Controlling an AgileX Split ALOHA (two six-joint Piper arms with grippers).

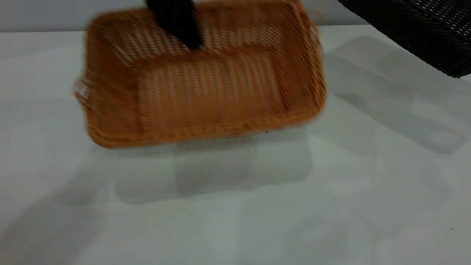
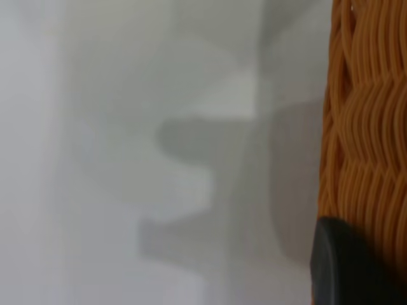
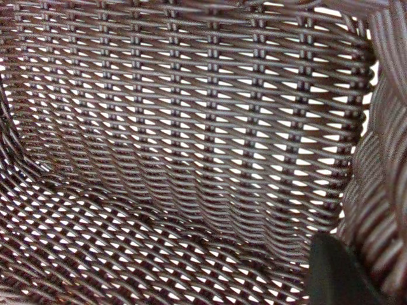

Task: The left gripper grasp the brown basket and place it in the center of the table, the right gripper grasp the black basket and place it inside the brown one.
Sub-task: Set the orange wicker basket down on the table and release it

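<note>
The brown basket (image 1: 206, 88) hangs tilted above the table (image 1: 235, 206), its open side facing the exterior camera and its shadow on the tabletop below. My left gripper (image 1: 191, 42) comes down from above and is shut on the basket's far rim. In the left wrist view one dark finger (image 2: 346, 270) presses against the orange weave (image 2: 372, 108). The black basket (image 1: 423, 33) hangs in the air at the upper right, partly cut off. The right wrist view looks into the black basket (image 3: 191, 127), with one finger (image 3: 337, 273) on its wall beside the rim. My right gripper is shut on that wall.
Pale tabletop stretches beneath and in front of both baskets, marked only by their shadows. A pale wall runs along the table's far edge (image 1: 44, 32).
</note>
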